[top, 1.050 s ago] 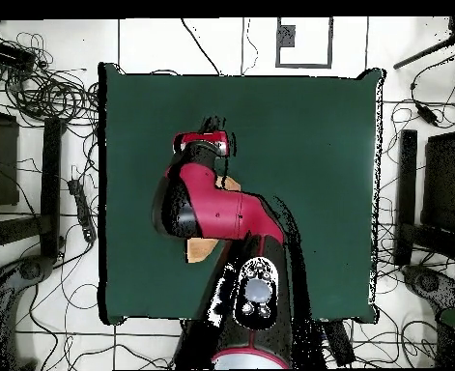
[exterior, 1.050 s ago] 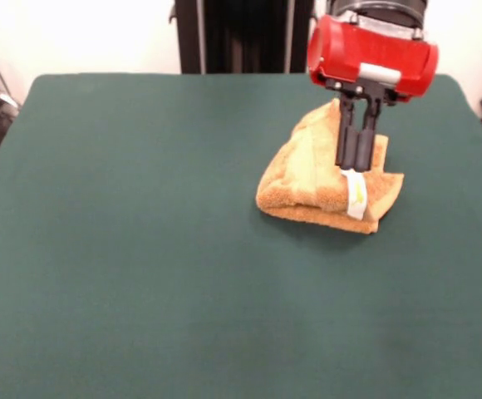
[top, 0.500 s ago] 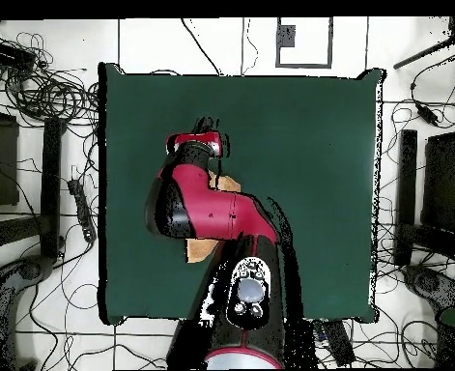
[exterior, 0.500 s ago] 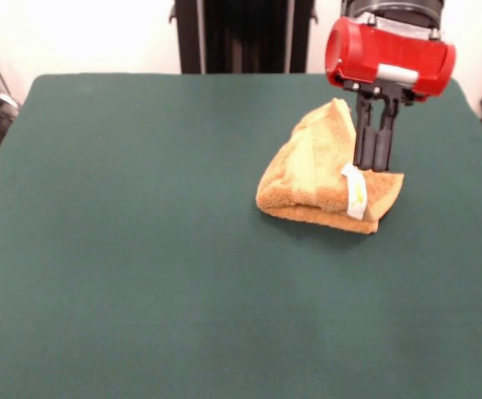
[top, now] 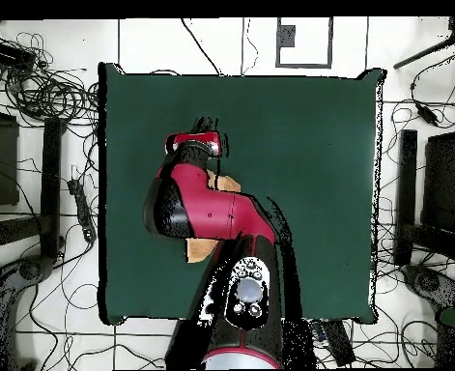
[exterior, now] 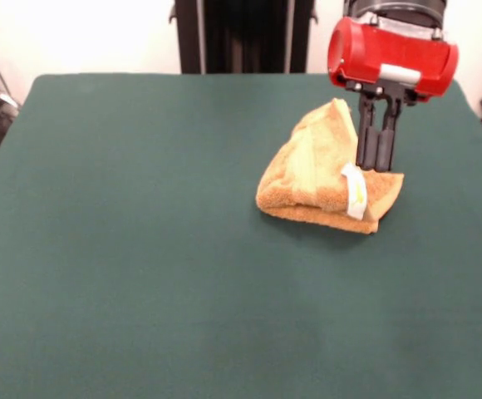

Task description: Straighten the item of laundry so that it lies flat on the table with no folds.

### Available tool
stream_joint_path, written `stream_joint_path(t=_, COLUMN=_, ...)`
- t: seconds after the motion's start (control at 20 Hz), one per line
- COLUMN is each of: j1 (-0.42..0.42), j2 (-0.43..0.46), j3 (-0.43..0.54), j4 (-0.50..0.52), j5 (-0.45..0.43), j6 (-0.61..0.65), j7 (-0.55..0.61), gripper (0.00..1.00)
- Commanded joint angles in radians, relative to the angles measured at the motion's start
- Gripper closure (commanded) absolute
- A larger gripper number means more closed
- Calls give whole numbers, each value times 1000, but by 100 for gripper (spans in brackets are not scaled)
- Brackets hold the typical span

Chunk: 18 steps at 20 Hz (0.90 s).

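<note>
The item of laundry (exterior: 320,179) is an orange-tan towel, bunched and folded into a peaked heap on the right rear part of the green table (exterior: 141,249). Its white-yellow tag (exterior: 356,189) hangs on the front fold. My gripper (exterior: 376,165) hangs under the red wrist just in front of the heap's right flap, its black fingers (exterior: 365,137) close together and holding nothing. In the overhead view the red arm (top: 207,208) covers most of the towel, and only two tan bits (top: 230,182) stick out beside it.
The table edge (exterior: 465,91) runs close behind and to the right of the heap. Cables and black stands (top: 38,116) surround the table on the floor.
The gripper has moved right, from in front of the towel near the tag to in front of its right flap. The towel has kept its shape and place.
</note>
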Motion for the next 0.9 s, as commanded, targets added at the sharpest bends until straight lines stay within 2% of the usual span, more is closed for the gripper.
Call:
stream_joint_path(t=0.05, j1=36, j2=75, j3=70, j4=70, j5=63, j6=23, j7=238, gripper=100)
stream_joint_path(t=0.65, j1=28, j2=62, j3=79, j4=79, j5=63, j6=57, j7=225, gripper=100)
stream_joint_path(t=0.7, j1=26, j2=60, j3=82, j4=80, j5=58, j6=58, j7=222, gripper=0)
stream_joint_path(t=0.9, j1=24, j2=54, j3=81, j4=78, j5=49, j6=90, j7=204, gripper=0)
